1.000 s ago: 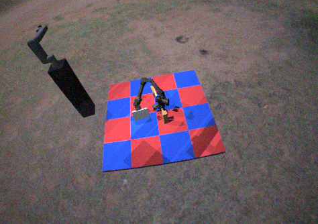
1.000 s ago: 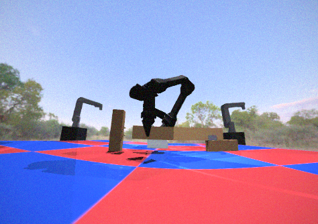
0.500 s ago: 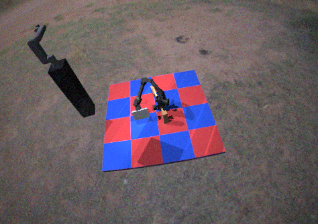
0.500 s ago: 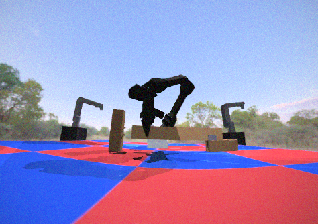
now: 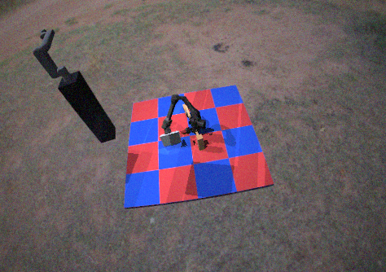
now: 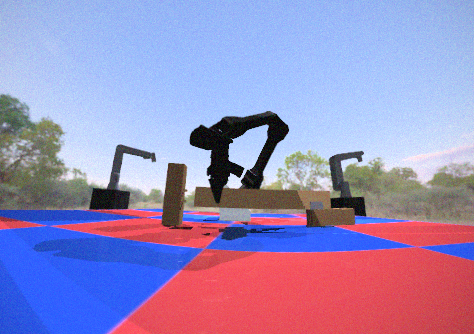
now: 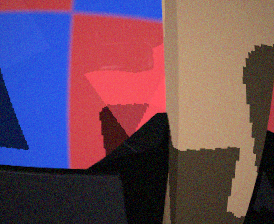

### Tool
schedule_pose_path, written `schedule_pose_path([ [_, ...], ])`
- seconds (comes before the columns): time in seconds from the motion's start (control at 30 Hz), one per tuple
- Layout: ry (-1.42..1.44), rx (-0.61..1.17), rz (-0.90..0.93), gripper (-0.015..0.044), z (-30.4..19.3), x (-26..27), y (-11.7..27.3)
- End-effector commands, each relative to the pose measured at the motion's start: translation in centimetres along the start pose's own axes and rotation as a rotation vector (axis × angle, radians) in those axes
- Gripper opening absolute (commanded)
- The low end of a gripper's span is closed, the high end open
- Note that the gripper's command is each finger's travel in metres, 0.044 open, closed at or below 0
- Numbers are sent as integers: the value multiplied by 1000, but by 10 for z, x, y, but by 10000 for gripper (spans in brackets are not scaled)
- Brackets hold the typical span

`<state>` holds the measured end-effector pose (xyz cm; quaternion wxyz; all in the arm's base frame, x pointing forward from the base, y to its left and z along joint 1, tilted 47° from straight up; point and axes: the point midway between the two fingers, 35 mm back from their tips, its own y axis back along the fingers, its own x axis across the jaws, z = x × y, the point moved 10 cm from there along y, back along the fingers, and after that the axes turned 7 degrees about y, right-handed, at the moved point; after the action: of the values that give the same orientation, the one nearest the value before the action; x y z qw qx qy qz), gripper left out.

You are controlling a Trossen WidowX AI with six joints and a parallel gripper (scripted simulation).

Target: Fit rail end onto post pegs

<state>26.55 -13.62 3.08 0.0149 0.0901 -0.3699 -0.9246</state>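
The wooden rail (image 6: 265, 198) (image 7: 213, 75) runs nearly level, raised off the table. Its far end is at the grey bracket (image 6: 316, 205) on the low footboard block (image 6: 330, 218); how it sits inside is hard to tell. My gripper (image 6: 217, 196) is shut on the rail near its near end. The short wooden post (image 6: 174, 194) (image 5: 201, 143) stands upright, with a small gap between it and the rail's near end in the exterior view. Only a tiny bit of a peg (image 6: 186, 191) shows on the post's side. The holes in the rail's end are hidden.
My arm (image 6: 270, 128) (image 5: 175, 99) arches over the rail from its pale base (image 5: 170, 138) (image 6: 234, 214). The table has a red and blue checked top (image 5: 212, 186). Other dark arms on black pedestals (image 5: 87, 106) (image 6: 109, 198) (image 6: 350, 206) stand away from the work.
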Motion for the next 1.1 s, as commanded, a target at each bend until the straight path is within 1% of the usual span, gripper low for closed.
schedule_pose_path([
  [0.0, 3, 10, -11, 0, -4, -1, 4],
  [1.07, 3, 10, -11, 0, -11, 0, 3],
])
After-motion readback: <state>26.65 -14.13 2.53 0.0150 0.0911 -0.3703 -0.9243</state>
